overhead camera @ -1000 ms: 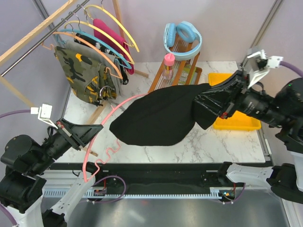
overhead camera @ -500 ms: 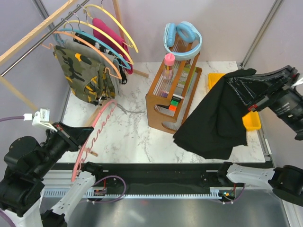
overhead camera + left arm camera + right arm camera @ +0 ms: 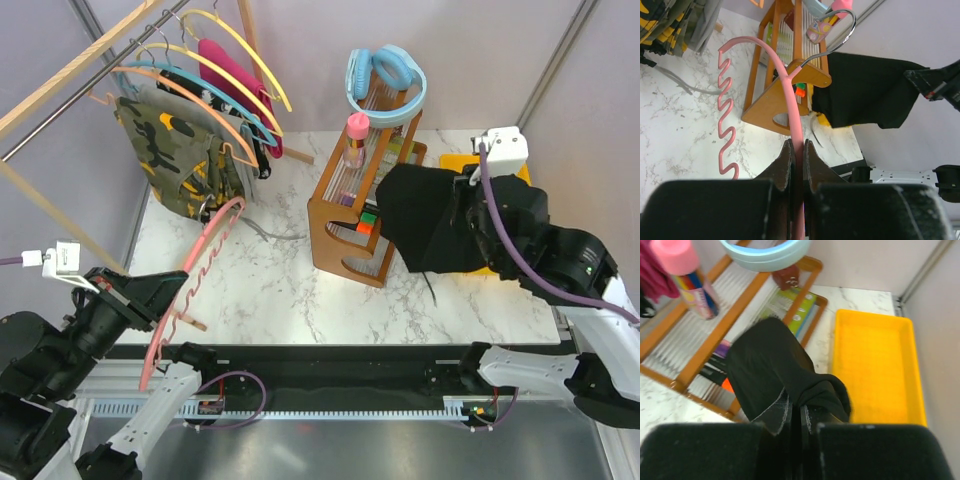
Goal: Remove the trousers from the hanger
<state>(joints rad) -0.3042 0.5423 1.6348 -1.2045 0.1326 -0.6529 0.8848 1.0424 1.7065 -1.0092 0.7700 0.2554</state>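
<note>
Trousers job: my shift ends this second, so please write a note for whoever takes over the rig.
Left gripper: shut on the bare pink hanger, held high at the front left.
Right gripper: shut on the black trousers, lifted beside the wooden rack, near the yellow tray.
Done: the black trousers are off the pink hanger.
Left: set both down; the camouflage trousers are hung at the back left, untouched.

Matt black cloth trousers (image 3: 430,228), glossy pink plastic hanger (image 3: 794,115), smooth marble-veined table (image 3: 270,290).
</note>
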